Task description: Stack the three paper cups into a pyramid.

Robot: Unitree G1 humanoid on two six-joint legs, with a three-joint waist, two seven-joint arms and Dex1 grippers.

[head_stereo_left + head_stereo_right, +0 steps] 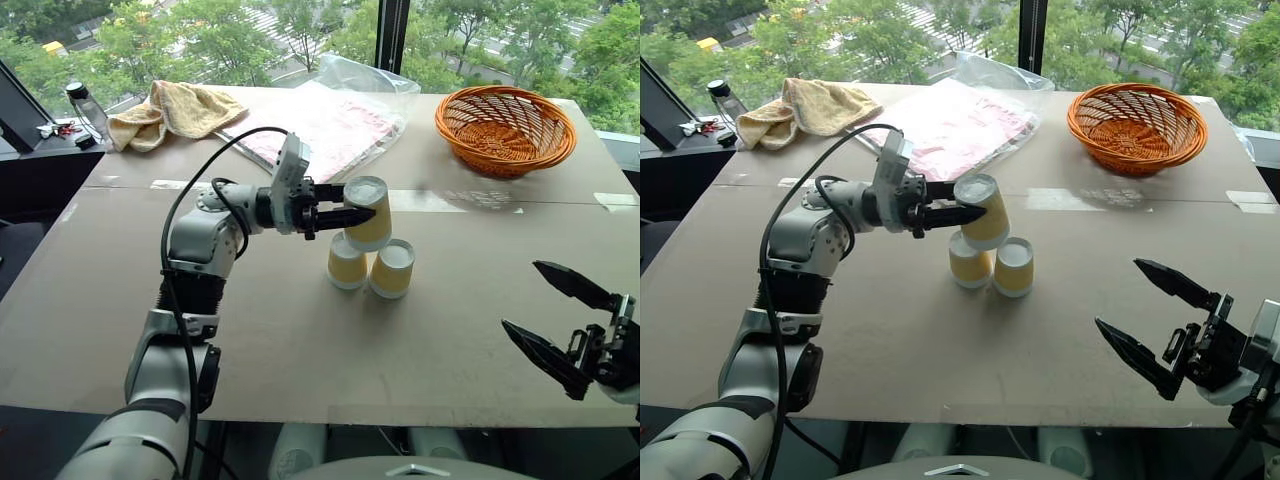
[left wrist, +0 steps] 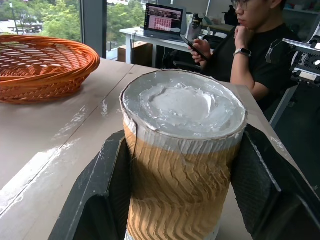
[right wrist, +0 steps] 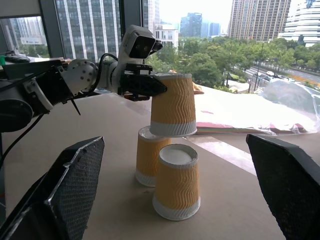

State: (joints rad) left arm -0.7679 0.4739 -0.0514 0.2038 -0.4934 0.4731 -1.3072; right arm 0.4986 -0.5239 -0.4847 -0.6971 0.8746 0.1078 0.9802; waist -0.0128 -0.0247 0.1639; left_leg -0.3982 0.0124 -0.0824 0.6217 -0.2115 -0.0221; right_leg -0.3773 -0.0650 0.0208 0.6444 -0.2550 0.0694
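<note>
Left gripper (image 1: 345, 205): 2 black fingers closed on the sides of 1 small tapered paper cup with yellow-tan ribbed wall and white base, the held cup (image 1: 367, 212). Gripper lies roughly level, reaching in from the robot's left.

Held cup: inverted, white base up, wide rim down, long axis near upright with a slight tilt. In the right wrist view its rim sits at the top of the rear standing cup (image 3: 147, 155); contact or a thin gap cannot be told.

Standing cups, 2: rear standing cup and front standing cup (image 3: 176, 181), same make, both inverted, long axes upright, side by side and touching or nearly so on the pale brown tabletop (image 1: 300, 340). Both are lower than the held cup.

Right gripper (image 1: 555, 315): 2 black fingers spread wide, holding nothing, well to the robot's right of the standing cups and nearer the robot.

Markings: no brand, label or writing legible on any cup.

Round orange woven basket (image 1: 505, 128): beyond the standing cups, toward the robot's right.
</note>
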